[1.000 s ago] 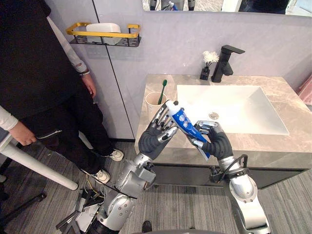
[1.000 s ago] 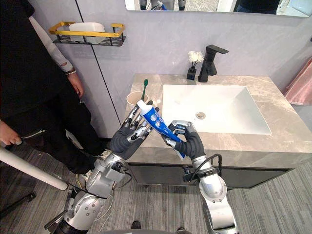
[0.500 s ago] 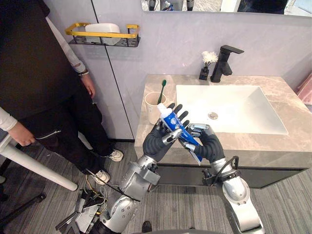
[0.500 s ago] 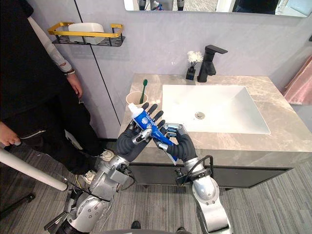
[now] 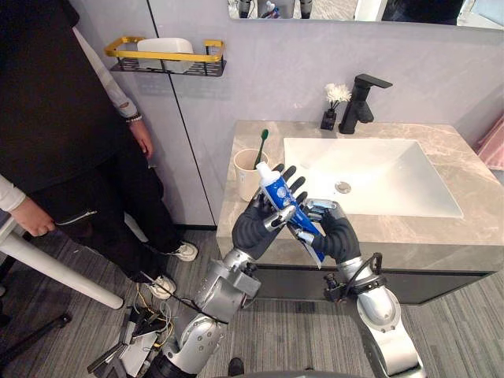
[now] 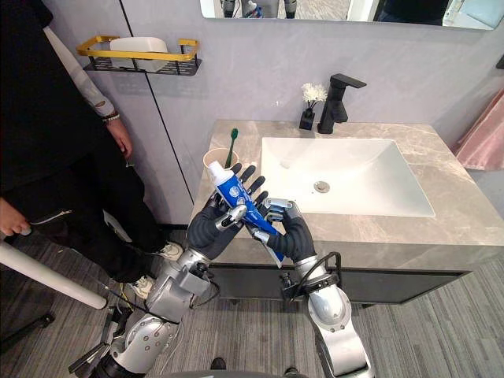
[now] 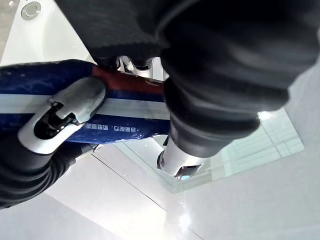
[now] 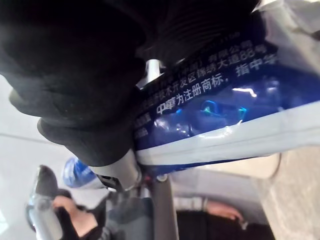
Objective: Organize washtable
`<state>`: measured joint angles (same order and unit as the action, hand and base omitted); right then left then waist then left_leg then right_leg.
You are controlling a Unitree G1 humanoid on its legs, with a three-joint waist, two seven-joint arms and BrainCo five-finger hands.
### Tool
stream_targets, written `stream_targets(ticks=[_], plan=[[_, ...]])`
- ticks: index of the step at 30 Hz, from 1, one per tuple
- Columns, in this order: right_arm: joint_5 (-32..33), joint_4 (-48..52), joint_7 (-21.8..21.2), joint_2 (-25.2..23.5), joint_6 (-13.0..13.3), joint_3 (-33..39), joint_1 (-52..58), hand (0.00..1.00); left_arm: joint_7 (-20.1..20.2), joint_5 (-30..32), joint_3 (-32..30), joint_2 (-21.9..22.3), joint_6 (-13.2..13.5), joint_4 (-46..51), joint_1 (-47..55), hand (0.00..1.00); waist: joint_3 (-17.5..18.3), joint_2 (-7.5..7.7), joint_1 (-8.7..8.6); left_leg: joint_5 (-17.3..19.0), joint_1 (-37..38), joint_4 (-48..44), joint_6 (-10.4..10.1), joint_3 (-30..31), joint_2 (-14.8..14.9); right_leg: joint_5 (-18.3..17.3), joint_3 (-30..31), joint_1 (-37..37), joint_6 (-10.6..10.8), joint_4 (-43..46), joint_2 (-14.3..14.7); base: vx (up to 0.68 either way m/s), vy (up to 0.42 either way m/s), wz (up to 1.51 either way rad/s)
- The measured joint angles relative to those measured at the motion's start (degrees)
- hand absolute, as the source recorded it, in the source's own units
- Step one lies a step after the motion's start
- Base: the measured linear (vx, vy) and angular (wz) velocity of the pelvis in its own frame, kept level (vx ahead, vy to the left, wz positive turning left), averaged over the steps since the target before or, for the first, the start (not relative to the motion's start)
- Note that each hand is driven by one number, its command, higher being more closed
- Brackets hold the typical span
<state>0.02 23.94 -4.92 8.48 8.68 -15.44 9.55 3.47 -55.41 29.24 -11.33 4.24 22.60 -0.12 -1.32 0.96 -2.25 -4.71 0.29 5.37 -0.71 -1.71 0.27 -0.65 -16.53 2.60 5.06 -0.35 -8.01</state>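
Toothpaste tube (image 5: 280, 194) aslant, white cap uppermost, toward the cup (image 5: 246, 172).

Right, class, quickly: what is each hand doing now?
Left hand: thumb pinches the toothpaste tube against straight fingers.
Right hand: closed round the tube's lower end.

Blue toothpaste tube (image 5: 283, 201) tilted (white cap up), apparently midair.

**Washstand layout, quick rundown**

The sink (image 5: 378, 177) sits mid-right in the tabletop (image 5: 425, 236). The faucet (image 5: 364, 101) is behind it, with a flower vase (image 5: 334, 110) just left of the faucet. A cup (image 5: 247, 172) with a toothbrush (image 5: 261, 146) in it stands at the left edge. In front of the cup, the toothpaste tube (image 5: 282, 198) is between the left robot hand (image 5: 258, 227) and the right robot hand (image 5: 335, 236). There's a wall shelf (image 5: 165, 57) up left, and a person (image 5: 55, 118) stands left of it.
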Motion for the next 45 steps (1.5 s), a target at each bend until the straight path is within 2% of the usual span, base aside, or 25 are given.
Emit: stream_targets(ticks=[16, 17, 26, 29, 35, 43, 45], plan=[[2.13, 0.01, -0.3, 1.53, 1.02, -2.73, 2.37, 1.0, -0.27, 1.57, 0.55, -0.1, 0.69, -0.04, -1.18, 1.0, 0.22, 0.26, 0.01, -0.01, -0.27, 0.0, 0.01, -0.16, -0.04, 0.69, 0.22, -0.02, -0.05, -0.95, 0.09, 0.0, 0.0, -0.01], [2.13, -0.02, -0.3, 1.53, 1.04, -2.76, 2.45, 0.0, -0.27, 1.7, 0.56, -0.1, 0.68, -0.04, -1.18, 1.0, 0.22, 0.27, 0.01, -0.01, -0.26, 0.0, 0.01, -0.18, -0.04, 0.69, 0.23, -0.02, -0.05, -0.95, 0.09, 0.0, 0.0, 0.0], [2.96, -2.04, -1.39, 1.68, 0.96, -3.01, 3.36, 0.0, -0.28, 4.61, 0.21, -0.11, 0.08, -0.04, -1.49, 1.0, 0.8, 0.46, 0.01, 0.0, -0.05, 0.01, 0.0, -0.77, 0.02, 0.82, 0.67, -0.02, -0.1, -1.05, 0.14, 0.0, 0.0, -0.02], [6.84, -2.43, -1.53, 0.99, 0.28, -2.93, 3.36, 0.0, -1.24, 6.58, -0.56, -0.07, 0.02, -0.03, -3.17, 1.0, 0.96, 0.5, 0.03, -0.01, 0.12, 0.02, 0.01, -1.0, 0.06, 0.91, 0.85, 0.02, -0.15, -1.04, 0.16, 0.0, 0.0, -0.04], [13.17, -4.78, -1.33, -1.46, -0.62, -1.92, 3.95, 0.0, -2.84, 9.8, -6.88, 2.64, 0.77, 0.9, -7.29, 1.0, 1.02, 0.49, -0.03, -0.01, 0.52, 0.07, 0.01, -1.54, 0.16, 1.0, 1.42, 0.08, -0.27, -1.01, 0.23, -0.02, 0.001, -0.05], [14.67, -4.79, -0.99, -3.63, -0.86, 1.2, 3.98, 0.0, -5.53, 16.08, -11.17, 2.53, 1.74, 0.89, -12.78, 1.0, 1.09, 0.38, -0.12, 0.04, 0.93, 0.06, -0.06, -2.85, 0.55, 1.23, 2.6, -0.13, -0.33, -1.04, 0.61, 0.0, -0.005, -0.07], [15.28, -4.79, -1.0, -3.64, -1.12, 1.57, 4.0, 0.0, -6.39, 18.06, -12.15, 2.05, 2.73, 0.05, -15.38, 1.0, 1.11, 0.35, -0.12, 0.08, 1.07, 0.07, -0.12, -3.16, 0.69, 1.37, 2.79, -0.51, -0.53, -1.14, 0.88, -0.04, -0.012, -0.12]])
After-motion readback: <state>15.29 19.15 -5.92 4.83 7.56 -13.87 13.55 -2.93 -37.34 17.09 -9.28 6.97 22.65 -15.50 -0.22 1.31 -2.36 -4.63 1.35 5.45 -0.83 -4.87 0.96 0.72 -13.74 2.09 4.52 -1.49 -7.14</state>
